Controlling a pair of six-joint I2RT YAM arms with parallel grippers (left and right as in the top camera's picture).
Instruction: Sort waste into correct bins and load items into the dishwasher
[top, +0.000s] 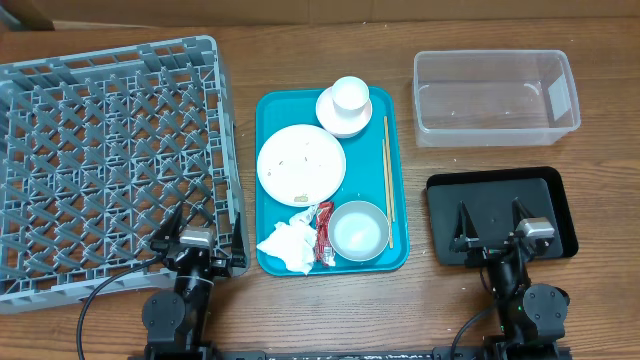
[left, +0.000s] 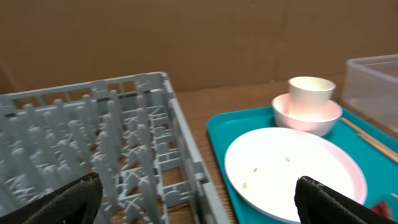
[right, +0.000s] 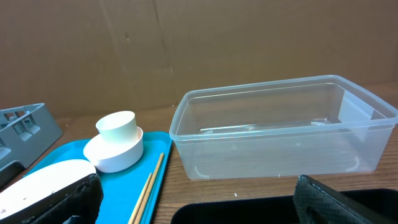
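While both arms rest at the near edge of the table, we find the left gripper (top: 210, 212) with its fingers spread wide over the near right corner of the grey dish rack (top: 226, 120). The rack's lattice floor runs ahead and to the left of that gripper, showing only bare grid. Just to the right of it lies the teal tray (top: 268, 115), which carries all the loose things. Ahead and to the right is the round plate (top: 300, 163), with a few pale crumbs (left: 255, 168) scattered on it. Farther ahead, the small white cup (top: 349, 93) stands upright inside a whitish-pink bowl (top: 340, 122). Closest on the right, the crumpled napkin (top: 287, 243) touches the red wrapper (top: 323, 232), and the grey-white bowl (top: 358, 232) sits just beside the wrapper. The chopsticks (top: 388, 180) lie together along the tray's edge farthest from this gripper. The right gripper (top: 490, 207) likewise has its fingers apart, gripping nothing, above the near part of the black tray (top: 545, 190); it does not touch the tray. Straight ahead of it, apart from the black tray, stands the clear tub (top: 495, 135), its plain floor visible through the walls. The teal tray lies to this gripper's left.
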